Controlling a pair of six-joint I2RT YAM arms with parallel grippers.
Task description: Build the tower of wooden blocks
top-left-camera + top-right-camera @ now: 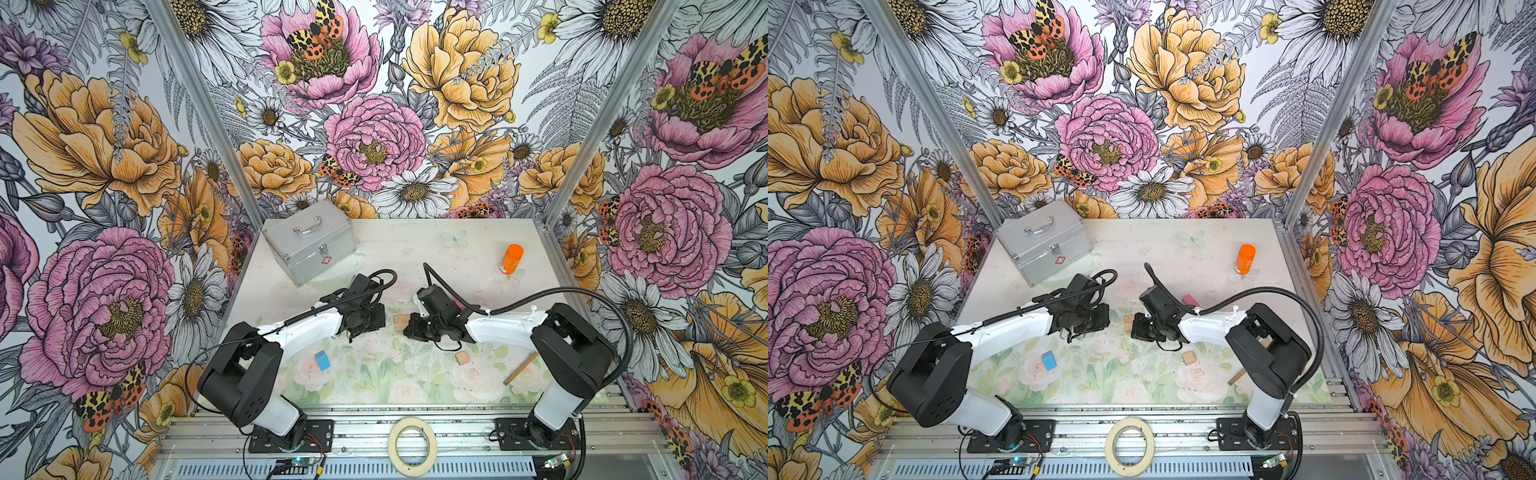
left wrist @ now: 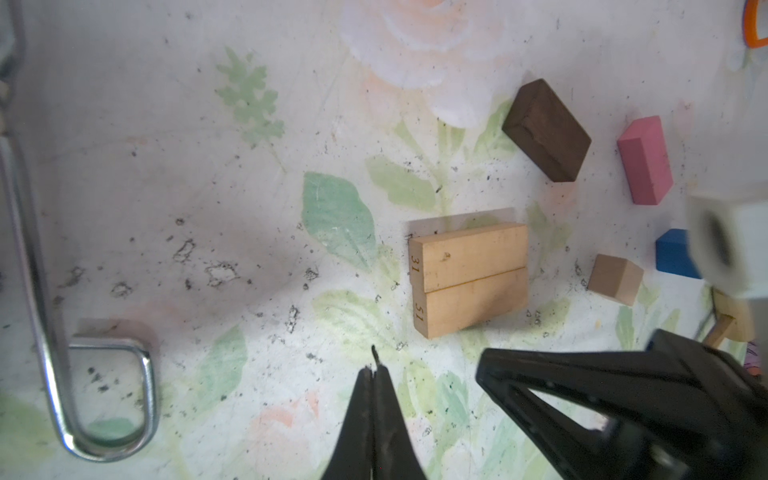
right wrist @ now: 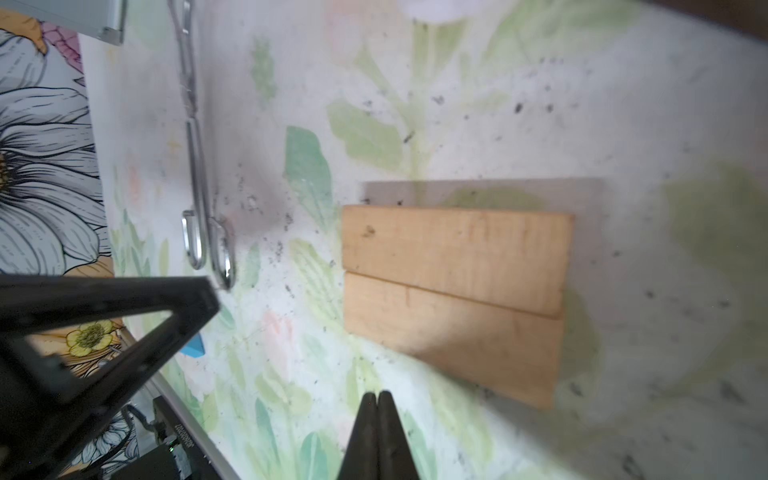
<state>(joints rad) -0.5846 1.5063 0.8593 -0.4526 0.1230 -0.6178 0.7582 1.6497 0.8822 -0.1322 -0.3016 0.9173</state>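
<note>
Two tan bars (image 2: 469, 278) lie flat side by side on the mat, also filling the right wrist view (image 3: 453, 291). My left gripper (image 2: 375, 370) is shut and empty just short of them. My right gripper (image 3: 377, 395) is shut and empty on their other side. In both top views the two grippers (image 1: 365, 320) (image 1: 417, 326) face each other across these bars (image 1: 401, 322). Loose wood blocks lie around: a dark brown bar (image 2: 546, 131), a pink bar (image 2: 644, 162), a tan cube (image 1: 462, 357), a blue cube (image 1: 322, 360) and another blue cube (image 2: 673, 253). The wood block tower is not built yet.
A silver case (image 1: 309, 245) stands at the back left and an orange bottle (image 1: 512, 258) at the back right. Metal tongs (image 2: 45, 249) lie beyond the left gripper. A thin wooden stick (image 1: 520, 368) lies front right. A tape roll (image 1: 411, 446) rests on the front rail.
</note>
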